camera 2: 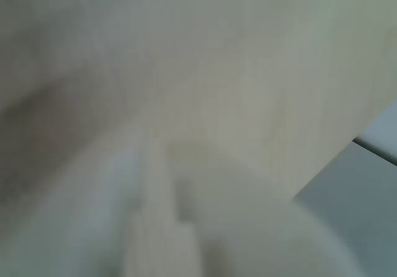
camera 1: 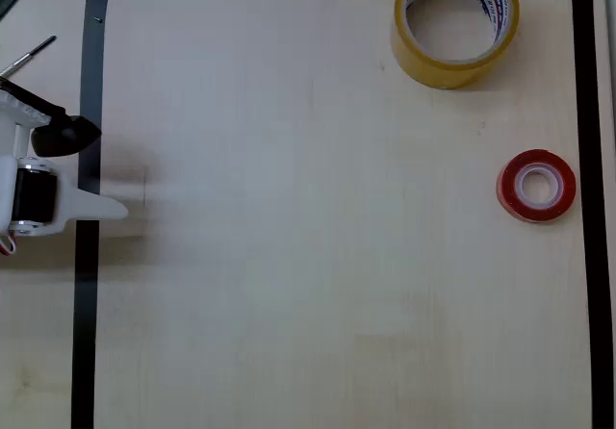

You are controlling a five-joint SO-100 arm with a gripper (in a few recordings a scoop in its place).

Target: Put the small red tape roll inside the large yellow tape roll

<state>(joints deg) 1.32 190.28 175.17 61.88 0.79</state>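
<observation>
Two views, differing greatly in content. Overhead view: showing the pale wooden table (camera 1: 308,256) framed by black tape lines (camera 1: 89,304); the large yellow tape roll (camera 1: 455,25) standing on its flat side at the top right, overlapping the upper black line; the small red tape roll (camera 1: 536,186) lying flat lower down at the right, just inside the right-hand line, well apart from the yellow roll and not inside it. Wrist view: blurring almost everything, giving a pale wood surface (camera 2: 248,72) running to an edge at the right, a grey area (camera 2: 366,184) lying beyond that edge, and a soft whitish shape (camera 2: 205,227) sitting at the bottom, too blurred for identifying. Neither roll appearing there.

Arm pose, overhead view: sitting at the far left edge, white body with a black motor, reaching rightward across the left black line; the gripper (camera 1: 96,169) lying far from both rolls, one white finger (camera 1: 101,208) pointing right over the line, a dark part (camera 1: 65,136) resting above it. Holding nothing; whether the claw is wide or narrow cannot be told.
</observation>
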